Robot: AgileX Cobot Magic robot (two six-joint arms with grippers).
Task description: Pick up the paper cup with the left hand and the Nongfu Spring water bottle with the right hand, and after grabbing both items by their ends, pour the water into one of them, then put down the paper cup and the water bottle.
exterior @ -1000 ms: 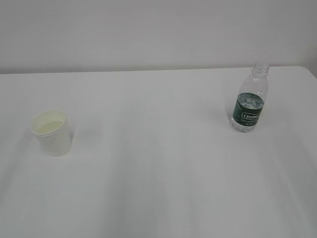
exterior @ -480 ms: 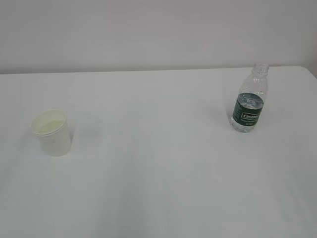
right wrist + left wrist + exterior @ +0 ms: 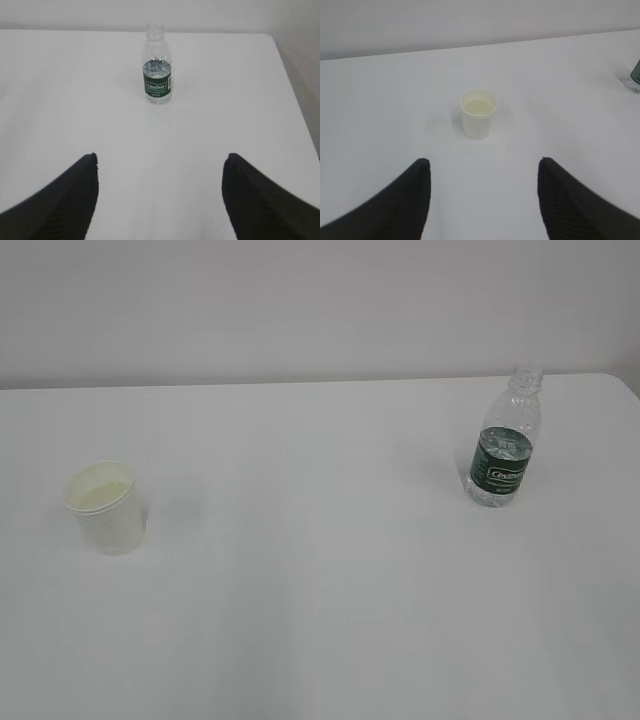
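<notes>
The cup (image 3: 105, 506) stands upright at the exterior view's left on the white counter (image 3: 320, 570), the bottle (image 3: 505, 440) farther back at upper right, each centred beyond its own empty, wide-open claw, left (image 3: 484, 165) and right (image 3: 160, 160).

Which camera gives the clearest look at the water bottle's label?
The right wrist view: the water bottle stands upright and centred, its green label facing the camera with white lettering. The exterior view shows it smaller, at the right. The left wrist view catches only a sliver at its right edge.
</notes>
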